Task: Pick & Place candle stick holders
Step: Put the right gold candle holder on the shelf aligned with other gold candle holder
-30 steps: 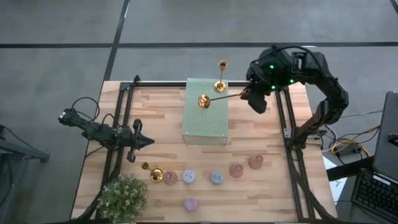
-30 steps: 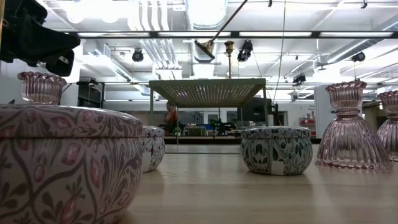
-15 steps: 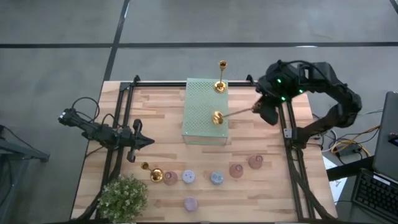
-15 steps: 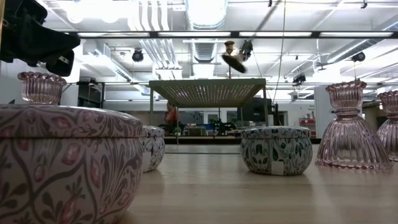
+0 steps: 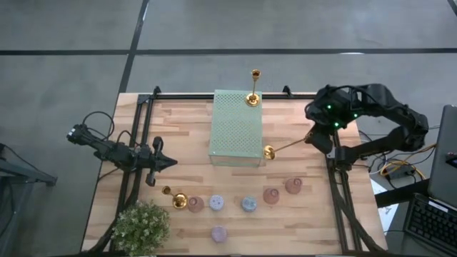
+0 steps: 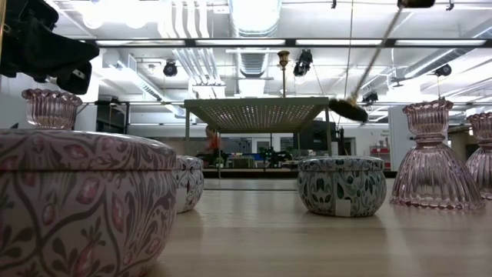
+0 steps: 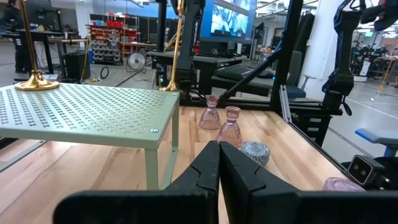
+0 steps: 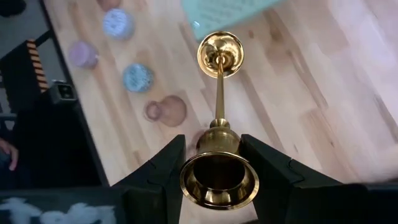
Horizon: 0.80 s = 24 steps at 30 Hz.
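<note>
My right gripper [image 5: 315,135] holds a gold candle stick holder [image 5: 285,145] above the table, beside the near right corner of the pale green block [image 5: 235,128]. Its round base [image 5: 269,152] points toward the table's left. A second gold holder [image 5: 253,98] stands by its base on the block's far edge. A third [image 5: 175,199] stands on the table near the front left. Several squat pastel holders [image 5: 248,204] sit in a row near the front edge. My left gripper [image 5: 171,162] is shut and empty, left of the block. My right gripper pinches the holder's cup end [image 8: 217,177] between its two fingers, one on each side of the cup. The fingers come from the table's right, slanting down, and the stem [image 8: 219,99] runs on ahead of them. The holder is lifted clear and tilted, base [image 6: 347,109] lowest.
A leafy potted plant [image 5: 141,225] stands at the front left corner. Black frame rails [image 5: 335,193] run along the table's left and right sides. Bare wood lies between the block and the row of pastel holders.
My right gripper has gone toward the table's near and right edges with the gold holder. The holder's base has passed from over the block's top to off its near right corner, staying clear of the block and tilted.
</note>
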Available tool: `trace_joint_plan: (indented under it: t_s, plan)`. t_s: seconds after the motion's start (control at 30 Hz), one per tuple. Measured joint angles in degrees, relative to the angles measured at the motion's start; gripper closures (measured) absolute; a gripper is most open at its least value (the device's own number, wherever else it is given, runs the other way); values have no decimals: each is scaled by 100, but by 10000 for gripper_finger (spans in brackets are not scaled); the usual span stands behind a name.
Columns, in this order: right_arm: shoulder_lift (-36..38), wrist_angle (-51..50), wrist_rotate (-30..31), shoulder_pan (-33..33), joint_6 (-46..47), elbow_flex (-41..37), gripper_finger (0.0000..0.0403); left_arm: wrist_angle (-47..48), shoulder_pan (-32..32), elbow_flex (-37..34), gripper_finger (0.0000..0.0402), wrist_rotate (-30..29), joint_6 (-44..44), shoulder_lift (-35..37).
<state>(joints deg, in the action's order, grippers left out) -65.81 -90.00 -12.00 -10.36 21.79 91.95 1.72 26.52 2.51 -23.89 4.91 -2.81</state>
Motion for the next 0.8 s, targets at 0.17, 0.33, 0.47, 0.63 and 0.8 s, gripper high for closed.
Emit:
trace_joint_plan:
  t_s: [0.17, 0.33, 0.47, 0.63, 0.8]
  plan:
    - [81, -1, 253, 1, 64, -544, 268, 0, -1, -1, 390, 1, 2, 0]
    - [-97, 0, 616, -4, 76, -882, 268, 2, 1, 1, 390, 0, 2, 0]
    - [-391, 11, 613, -1, 34, -925, 268, 1, 0, 1, 390, 1, 2, 0]
    - [-786, 11, 619, -2, -146, -897, 268, 0, 0, 1, 390, 0, 0, 0]
    - [-1156, 5, 614, -4, -324, -895, 261, 1, 0, 0, 390, 1, 1, 0]
